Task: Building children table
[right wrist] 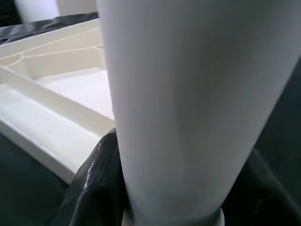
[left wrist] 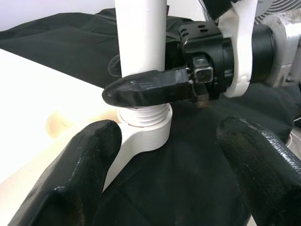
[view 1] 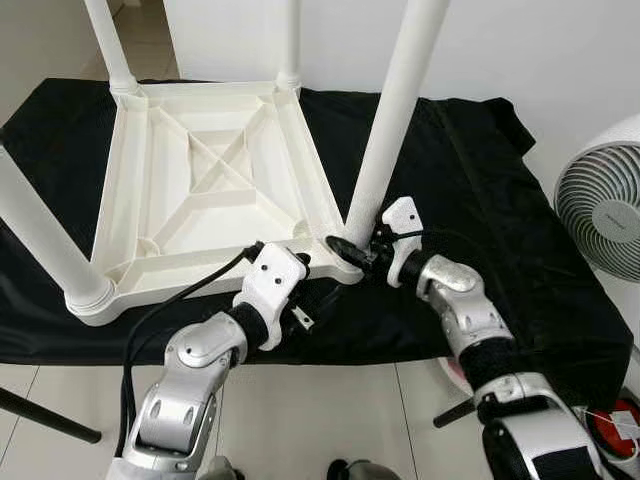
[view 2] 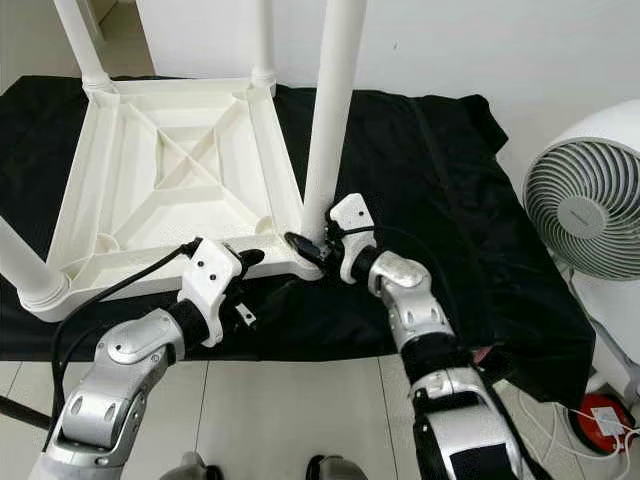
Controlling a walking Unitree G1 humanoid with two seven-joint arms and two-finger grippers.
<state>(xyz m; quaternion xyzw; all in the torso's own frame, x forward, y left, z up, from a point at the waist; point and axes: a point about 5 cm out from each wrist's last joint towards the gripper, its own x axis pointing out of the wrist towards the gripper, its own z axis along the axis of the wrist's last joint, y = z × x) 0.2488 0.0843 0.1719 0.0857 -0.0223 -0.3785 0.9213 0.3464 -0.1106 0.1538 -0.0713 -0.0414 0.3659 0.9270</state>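
A white plastic children's table lies upside down on a black cloth, its ribbed underside facing up. The cloth covers a low surface, with tiled floor in front of it. Four white legs stand up from the table's corners; the landmark here is the near right leg, which rises from its corner socket at the table's near right corner. The right gripper is clamped around the base of this leg, just above the socket, with one black finger lying across the front of the leg where its threaded end meets the socket. In the right wrist view the leg stands close up, with a black finger pressed against its side. The left gripper is just beside the same corner, on the near side of the leg, with its two fingers spread apart and holding nothing. A white fan stands well to the right of the leg, beyond the edge of the cloth.
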